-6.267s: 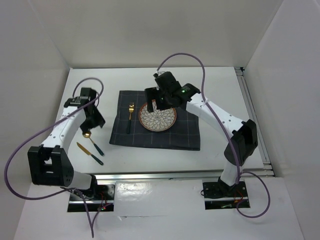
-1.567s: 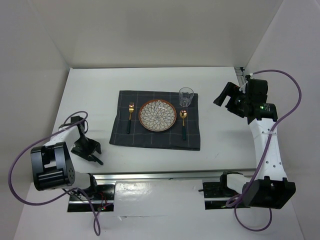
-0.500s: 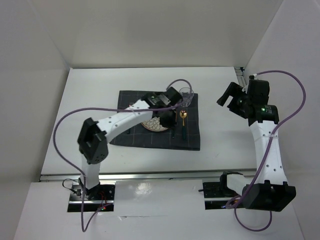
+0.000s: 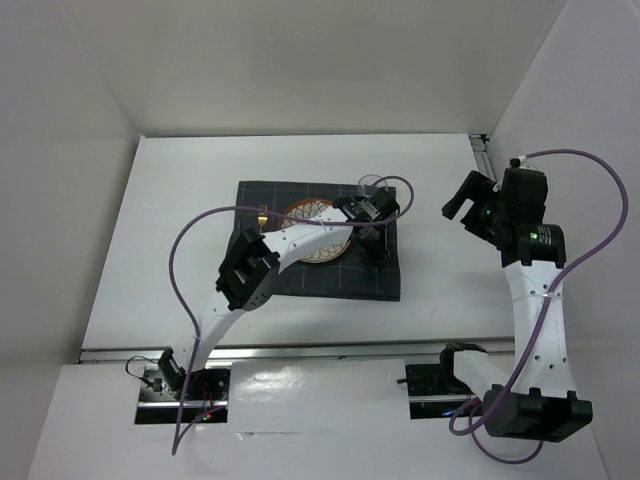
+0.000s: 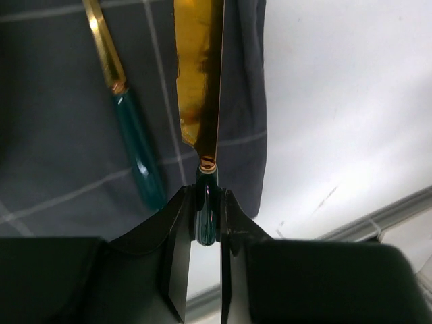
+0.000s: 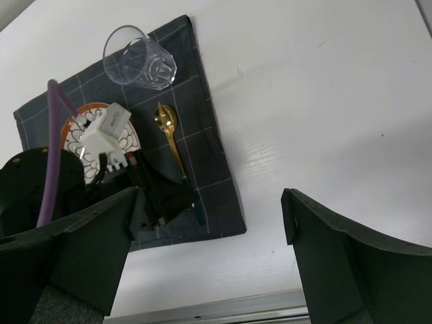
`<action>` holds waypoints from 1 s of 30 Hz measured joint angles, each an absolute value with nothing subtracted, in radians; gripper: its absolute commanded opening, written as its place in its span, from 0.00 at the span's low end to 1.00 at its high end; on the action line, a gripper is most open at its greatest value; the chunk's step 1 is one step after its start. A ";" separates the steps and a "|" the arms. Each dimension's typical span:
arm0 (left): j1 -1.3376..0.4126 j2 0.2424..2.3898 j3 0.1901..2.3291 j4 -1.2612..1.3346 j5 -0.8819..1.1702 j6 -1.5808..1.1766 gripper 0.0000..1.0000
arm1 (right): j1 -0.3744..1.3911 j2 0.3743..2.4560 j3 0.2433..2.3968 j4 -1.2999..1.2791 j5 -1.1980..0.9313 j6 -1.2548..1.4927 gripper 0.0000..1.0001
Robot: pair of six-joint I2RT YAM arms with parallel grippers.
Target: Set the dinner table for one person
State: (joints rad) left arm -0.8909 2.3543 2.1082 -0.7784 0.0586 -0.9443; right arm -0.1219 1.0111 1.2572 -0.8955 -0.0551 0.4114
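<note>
**Knife (image 5: 198, 74) placement beside the spoon (image 5: 138, 152)**

Left gripper (image 5: 206, 216) is clamped on the knife's green handle. The gold blade hangs over the grey cloth (image 5: 61, 121), just right of the spoon and near the cloth's edge, on the white dinner table (image 5: 337, 101). To place it well, lower until the blade lies flat and parallel to the spoon, fully on the cloth, then release. Right gripper (image 6: 210, 196) hovers apart, fingers spread, empty.

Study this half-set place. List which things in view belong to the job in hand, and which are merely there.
Belong to the job:
table, cloth, plate, fork, spoon, glass, knife held in the left gripper.

Merely there:
cables, rails, and the right gripper, open and off to the side.
</note>
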 measured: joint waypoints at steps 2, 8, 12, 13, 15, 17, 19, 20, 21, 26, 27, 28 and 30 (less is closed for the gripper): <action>-0.891 2.394 2.148 -0.776 0.064 -0.947 0.00 | -0.122 1.011 1.257 -0.905 -0.053 0.411 0.95; -0.887 2.458 2.196 -0.777 0.071 -0.949 0.27 | -0.122 1.011 1.259 -0.918 -0.045 0.411 0.95; -0.886 2.464 2.196 -0.778 0.076 -0.945 0.51 | -0.122 1.011 1.259 -0.923 -0.043 0.411 0.95; -0.886 2.464 2.196 -0.778 0.078 -0.942 0.57 | -0.122 1.011 1.259 -0.923 -0.042 0.411 0.95; -0.886 2.464 2.197 -0.777 0.080 -0.941 0.63 | -0.122 1.011 1.259 -0.924 -0.041 0.411 0.95; -0.885 2.464 2.197 -0.776 0.083 -0.939 0.76 | -0.122 1.011 1.261 -0.928 -0.041 0.411 0.95; -0.884 2.464 2.197 -0.776 0.084 -0.937 0.77 | -0.122 1.011 1.264 -0.932 -0.039 0.411 0.95; -0.884 2.464 2.198 -0.775 0.084 -0.937 0.77 | -0.122 1.011 1.267 -0.934 -0.038 0.411 0.95; -0.884 2.463 2.199 -0.776 0.084 -0.933 0.77 | -0.122 1.011 1.269 -0.936 -0.037 0.411 0.95; -0.889 2.400 2.199 -0.799 0.083 -0.894 0.77 | -0.122 1.010 1.271 -0.937 -0.020 0.422 1.00; -0.892 2.368 2.197 -0.804 0.083 -0.886 0.77 | -0.122 1.010 1.271 -0.937 -0.013 0.430 1.00; -0.896 2.328 2.191 -0.806 0.082 -0.877 0.77 | -0.122 1.010 1.271 -0.937 -0.007 0.437 1.00; -0.906 2.220 2.154 -0.807 0.077 -0.856 0.76 | -0.122 1.010 1.271 -0.940 0.009 0.458 1.00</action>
